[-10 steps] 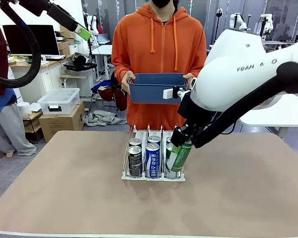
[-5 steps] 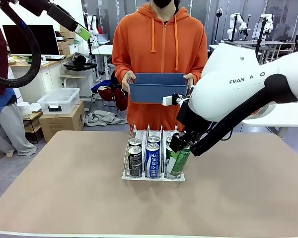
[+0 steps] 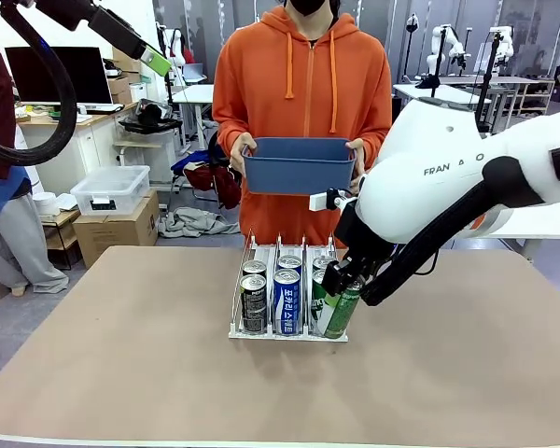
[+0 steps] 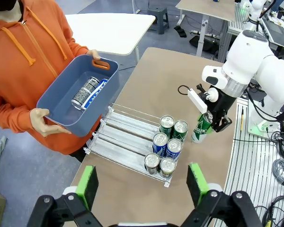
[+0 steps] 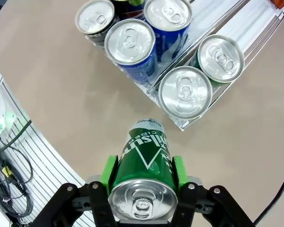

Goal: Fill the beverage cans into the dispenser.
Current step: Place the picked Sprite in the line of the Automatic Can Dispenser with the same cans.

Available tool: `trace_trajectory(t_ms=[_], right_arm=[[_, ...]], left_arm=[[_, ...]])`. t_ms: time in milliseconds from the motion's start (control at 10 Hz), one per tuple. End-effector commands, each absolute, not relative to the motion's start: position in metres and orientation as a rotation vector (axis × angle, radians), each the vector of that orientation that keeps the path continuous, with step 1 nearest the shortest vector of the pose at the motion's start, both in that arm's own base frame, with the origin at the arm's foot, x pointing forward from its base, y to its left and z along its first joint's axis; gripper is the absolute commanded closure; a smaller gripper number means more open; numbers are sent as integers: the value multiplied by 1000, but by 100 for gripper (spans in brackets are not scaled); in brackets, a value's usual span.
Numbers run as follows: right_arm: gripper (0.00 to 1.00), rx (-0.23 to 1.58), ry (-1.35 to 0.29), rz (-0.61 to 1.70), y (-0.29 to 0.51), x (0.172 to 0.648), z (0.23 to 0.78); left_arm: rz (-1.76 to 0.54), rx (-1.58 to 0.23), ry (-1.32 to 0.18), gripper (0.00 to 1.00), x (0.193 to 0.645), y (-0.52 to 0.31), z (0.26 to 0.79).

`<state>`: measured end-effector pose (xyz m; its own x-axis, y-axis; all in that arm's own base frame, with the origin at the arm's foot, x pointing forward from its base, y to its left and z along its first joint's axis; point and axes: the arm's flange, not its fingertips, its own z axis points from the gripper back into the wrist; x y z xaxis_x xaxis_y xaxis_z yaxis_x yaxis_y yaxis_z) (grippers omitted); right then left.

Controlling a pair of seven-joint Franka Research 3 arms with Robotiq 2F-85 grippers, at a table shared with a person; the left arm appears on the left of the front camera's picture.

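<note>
1. Since a second ago my right arm has sunk and drawn back a little. The green can (image 3: pixel 343 313) it carries has come down from above the right lane to the front right corner of the rack (image 3: pixel 238 289).
2. My right gripper (image 3: pixel 342 280) is pinching that green can near its top, one green pad pressed on each side. My right wrist view looks straight down on its silver lid between the pads.
3. The green can leans, its foot toward the rack and its top away from it. It sits outside the lanes, just beside the low front lip, over the bare table (image 3: pixel 121 364). Whether the foot touches the tabletop I cannot tell.
4. Six cans stand upright at the front end of the rack, two to a lane. The black cans (image 3: pixel 253 301) are in my left lane, the blue-and-white cans (image 3: pixel 287 301) in the middle, and the green cans (image 3: pixel 318 297) in my right lane.
5. My left gripper (image 4: pixel 142 184) is spread wide, pads well apart, high over the table and looking down on the rack.
6. At the far side a person (image 3: pixel 299 75) holds a blue tub (image 3: pixel 297 173) in both hands, above the rack's far end. A black can (image 4: pixel 85 92) and a blue-and-white can (image 4: pixel 99 86) lie inside it.
</note>
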<state>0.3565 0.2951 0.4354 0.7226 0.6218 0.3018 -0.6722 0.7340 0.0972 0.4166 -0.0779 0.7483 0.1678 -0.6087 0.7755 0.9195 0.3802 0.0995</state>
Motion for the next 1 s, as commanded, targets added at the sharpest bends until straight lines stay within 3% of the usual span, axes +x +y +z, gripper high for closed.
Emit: trace_trajectory(t_ms=[0, 400, 900], right_arm=[[42, 196, -327, 664, 298, 362, 435], [42, 106, -429, 629, 299, 381, 432], [42, 167, -452, 604, 308, 396, 425]], left_arm=[[-1139, -456, -845, 0, 416, -77, 748], [-1139, -456, -845, 0, 416, -77, 748], [-1139, -456, -845, 0, 416, -77, 748]])
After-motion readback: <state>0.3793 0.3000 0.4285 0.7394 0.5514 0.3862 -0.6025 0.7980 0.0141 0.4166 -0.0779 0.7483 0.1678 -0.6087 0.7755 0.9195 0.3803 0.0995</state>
